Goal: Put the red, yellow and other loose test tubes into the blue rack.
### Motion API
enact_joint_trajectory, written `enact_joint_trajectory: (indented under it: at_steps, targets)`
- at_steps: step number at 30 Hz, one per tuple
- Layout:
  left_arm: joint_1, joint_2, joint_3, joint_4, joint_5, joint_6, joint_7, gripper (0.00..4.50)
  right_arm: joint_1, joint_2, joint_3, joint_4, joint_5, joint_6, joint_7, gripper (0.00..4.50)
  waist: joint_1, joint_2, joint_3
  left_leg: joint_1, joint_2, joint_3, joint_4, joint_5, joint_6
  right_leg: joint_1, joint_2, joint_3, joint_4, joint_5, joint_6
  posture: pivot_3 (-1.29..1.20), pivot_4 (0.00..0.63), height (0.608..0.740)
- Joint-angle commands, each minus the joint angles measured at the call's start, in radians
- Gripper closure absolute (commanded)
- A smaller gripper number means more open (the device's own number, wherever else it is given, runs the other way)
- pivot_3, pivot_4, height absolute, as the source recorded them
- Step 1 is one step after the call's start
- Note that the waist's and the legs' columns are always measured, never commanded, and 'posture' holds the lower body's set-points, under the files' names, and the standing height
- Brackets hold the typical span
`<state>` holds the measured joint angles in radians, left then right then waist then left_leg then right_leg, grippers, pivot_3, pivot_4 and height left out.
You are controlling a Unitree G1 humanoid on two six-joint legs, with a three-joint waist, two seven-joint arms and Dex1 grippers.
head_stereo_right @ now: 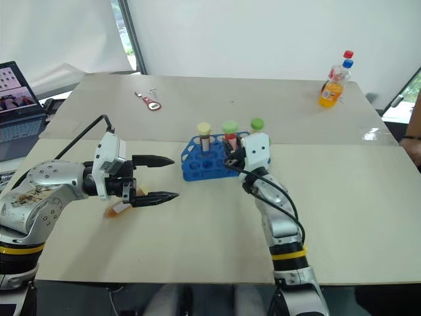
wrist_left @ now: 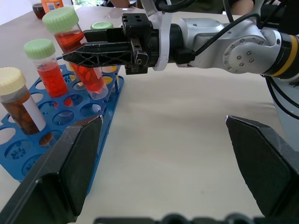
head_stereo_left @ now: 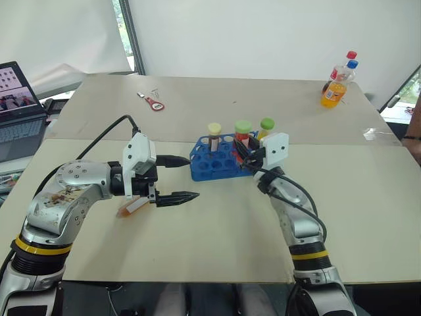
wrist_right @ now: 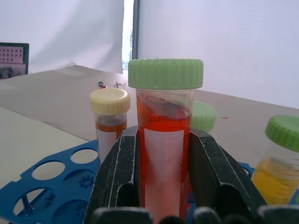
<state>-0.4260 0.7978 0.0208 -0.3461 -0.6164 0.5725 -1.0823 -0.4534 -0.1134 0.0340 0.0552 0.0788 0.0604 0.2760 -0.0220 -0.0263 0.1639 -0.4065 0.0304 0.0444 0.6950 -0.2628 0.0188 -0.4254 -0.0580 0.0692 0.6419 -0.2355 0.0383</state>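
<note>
The blue rack point(head_stereo_left: 204, 168) stands mid-table. In it stand a brown tube with a pale-yellow cap point(wrist_left: 18, 100), a red tube with a green cap point(wrist_left: 44, 67) and a yellow tube point(wrist_right: 280, 161). My right gripper point(head_stereo_left: 247, 157) is shut on another red test tube with a green cap point(wrist_right: 163, 140). This tube is tilted, with its lower end at the holes on the rack's near edge. My left gripper point(head_stereo_left: 194, 178) hangs open and empty left of the rack, fingers pointing at it. Under the left wrist an orange tube point(head_stereo_left: 129, 207) lies on the table.
An orange soda bottle point(head_stereo_left: 334, 91) stands at the far right corner with a red-capped bottle behind it. A red-handled tool point(head_stereo_left: 155, 103) lies at the far left. A laptop point(head_stereo_left: 16, 112) sits off the left edge, and a person's arm point(head_stereo_left: 414, 135) shows at the right edge.
</note>
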Motion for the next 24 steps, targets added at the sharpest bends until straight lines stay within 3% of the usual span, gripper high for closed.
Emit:
enact_joint_trajectory:
  at_steps: [1, 11, 19, 20, 24]
  targets:
    - [-0.006, 0.005, 0.017, -0.022, -0.003, -0.014, -0.003, 0.00, -0.012, 0.003, -0.006, 0.011, -0.012, -0.036, -0.020, 3.50, 0.000, 0.000, 0.000, 0.000, 0.000, 0.000, 0.000, 0.000, 0.000, 0.000, 0.000, 0.000, 0.000, 0.000, 0.000, 0.00, 0.150, 0.740]
    - [0.003, -0.001, 0.018, -0.023, 0.000, -0.020, 0.004, 0.00, -0.009, 0.069, 0.007, 0.074, -0.038, -0.087, -0.078, 3.50, -0.005, 0.000, 0.000, 0.000, 0.000, -0.001, 0.000, 0.000, 0.000, 0.000, 0.000, 0.000, 0.000, 0.000, 0.000, 0.00, 0.150, 0.740]
    - [-0.010, -0.042, 0.033, -0.029, -0.021, 0.037, 0.102, 0.00, 0.051, 0.108, 0.003, 0.047, -0.005, -0.116, -0.070, 3.50, -0.016, 0.000, 0.000, 0.000, 0.000, -0.007, 0.000, 0.000, 0.000, 0.000, 0.000, 0.000, 0.005, 0.000, 0.000, 0.00, 0.150, 0.740]
    - [-0.013, -0.047, 0.036, -0.030, -0.025, 0.044, 0.113, 0.00, 0.056, 0.109, 0.001, 0.043, -0.001, -0.117, -0.069, 2.47, -0.017, 0.000, 0.000, 0.000, 0.000, -0.007, 0.000, 0.000, 0.000, 0.000, 0.000, 0.000, 0.005, 0.000, 0.000, 0.00, 0.150, 0.740]
    - [-0.032, -0.042, 0.038, -0.030, -0.030, 0.092, 0.155, 0.00, 0.078, 0.092, 0.014, 0.013, -0.018, -0.101, -0.061, 1.10, -0.019, 0.000, 0.000, 0.000, 0.000, -0.008, -0.001, 0.000, 0.000, 0.000, 0.000, 0.000, 0.005, 0.000, 0.000, 0.00, 0.150, 0.740]
